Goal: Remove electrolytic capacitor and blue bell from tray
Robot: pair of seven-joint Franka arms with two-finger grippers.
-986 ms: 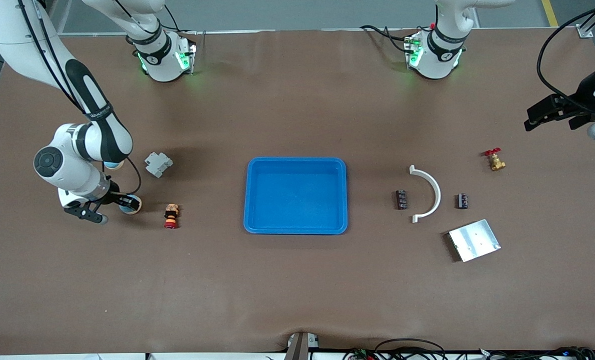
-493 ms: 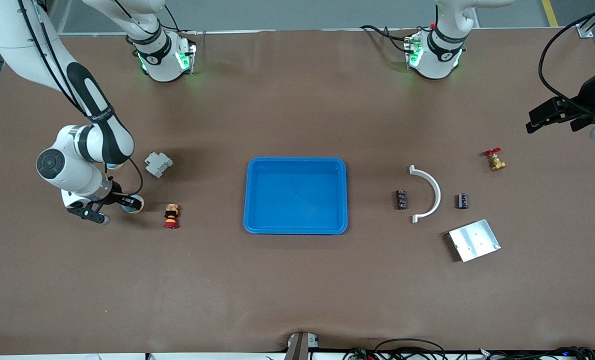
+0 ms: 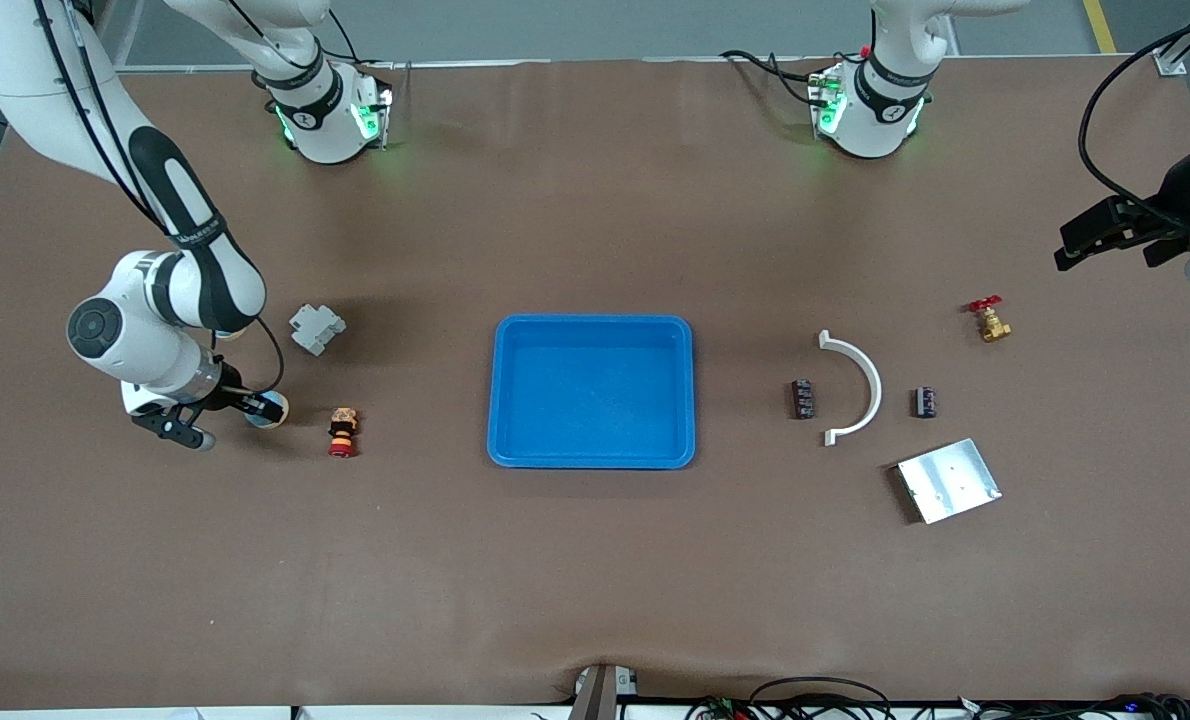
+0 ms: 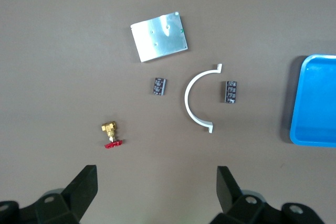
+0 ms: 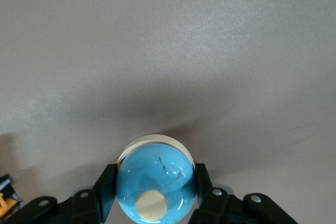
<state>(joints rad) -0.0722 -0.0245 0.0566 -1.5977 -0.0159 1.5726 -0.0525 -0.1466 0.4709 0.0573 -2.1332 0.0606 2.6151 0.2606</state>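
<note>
The right gripper [image 3: 245, 408] was positioned toward the right arm's end of the brown table surface [image 3: 595, 570], its two black fingers [image 5: 105, 184] clamped on a round light-blue bell with a cream-coloured button [image 5: 153, 178]. In the front view the bell [image 3: 267, 408] appeared at the fingertips, beside a small red, yellow and black stacked push-button part [image 3: 342, 431]. Whether the bell rested on the table or was slightly raised could not be determined. A grey plastic stepped block [image 3: 316, 328] lay farther from the front camera than the push-button part.

The left gripper [image 3: 1115, 232] was held in the air above the left arm's end of the table, its fingers [image 4: 84, 187] spread fully apart and holding nothing.

A shallow blue rectangular plastic tray [image 3: 592, 458] sat at the table centre with nothing in it.

Toward the left arm's end of the table lay two small dark rectangular capacitors: one capacitor [image 3: 803, 399] between the tray and a white plastic semicircular arc [image 3: 867, 385], and a second capacitor [image 3: 925, 402] beside the arc's outer curve. A square silver metal plate [image 3: 949, 480] lay nearer the front camera than the second capacitor. A small brass valve with a red handle [image 3: 990, 319] lay farther from the front camera, well apart from the plate.
</note>
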